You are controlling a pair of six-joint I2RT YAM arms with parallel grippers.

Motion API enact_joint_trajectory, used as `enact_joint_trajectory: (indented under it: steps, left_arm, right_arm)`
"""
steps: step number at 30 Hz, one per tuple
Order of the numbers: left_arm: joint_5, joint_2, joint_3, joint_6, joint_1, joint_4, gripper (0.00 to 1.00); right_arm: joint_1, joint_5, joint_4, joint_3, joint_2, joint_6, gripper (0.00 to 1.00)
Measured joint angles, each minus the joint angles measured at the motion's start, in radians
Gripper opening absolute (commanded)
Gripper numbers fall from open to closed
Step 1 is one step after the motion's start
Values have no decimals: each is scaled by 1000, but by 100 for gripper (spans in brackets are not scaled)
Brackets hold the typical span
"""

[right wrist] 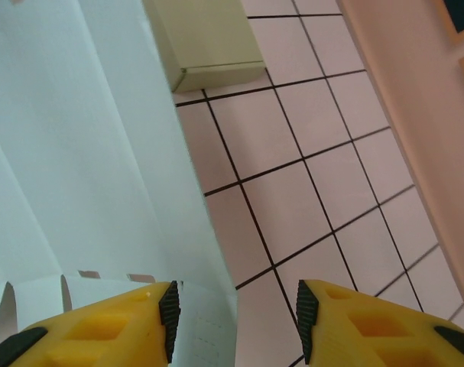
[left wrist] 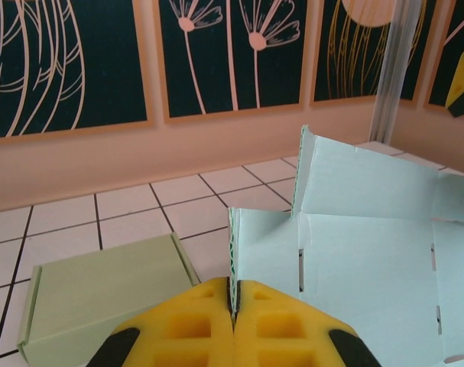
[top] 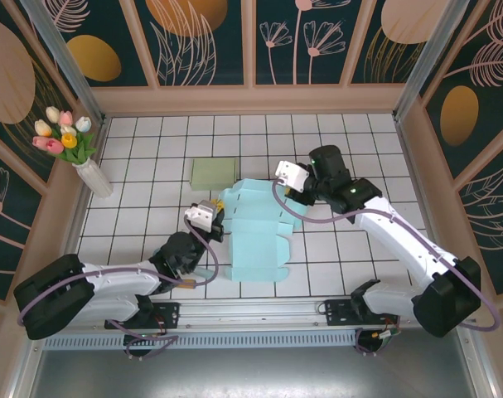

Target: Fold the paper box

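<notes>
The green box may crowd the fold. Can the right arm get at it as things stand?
Probably yes. The right gripper hangs open at the edge of the blue paper box, with bare tile between it and the green box. The left gripper pinches a flap on the other side.

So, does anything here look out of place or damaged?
Nothing stands out. The blue box is partly folded, with flaps raised and no tear visible. The green box lies flat behind it, and the vase stands upright.
</notes>
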Motion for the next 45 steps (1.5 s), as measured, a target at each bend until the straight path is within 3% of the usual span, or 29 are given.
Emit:
enact_joint_trajectory:
  steps: [10,24,28,34,45]
  left_arm:
    - [52,-52,-38,14,0,39,0]
    - [79,-72,-45,32,0,39,0]
    - [79,-71,-45,32,0,39,0]
    - [79,-67,-45,32,0,40,0]
    - [79,-65,-46,32,0,48,0]
  right_arm:
    - [-114,-202,-45,16,66,-161,49]
    - [-121,-317,-127,102,171,-226,40]
    - [-117,-328,-151,122,193,-227,34]
    - [-114,-342,-179,137,201,-233,16]
    - [-109,-343,-194,138,209,-233,21]
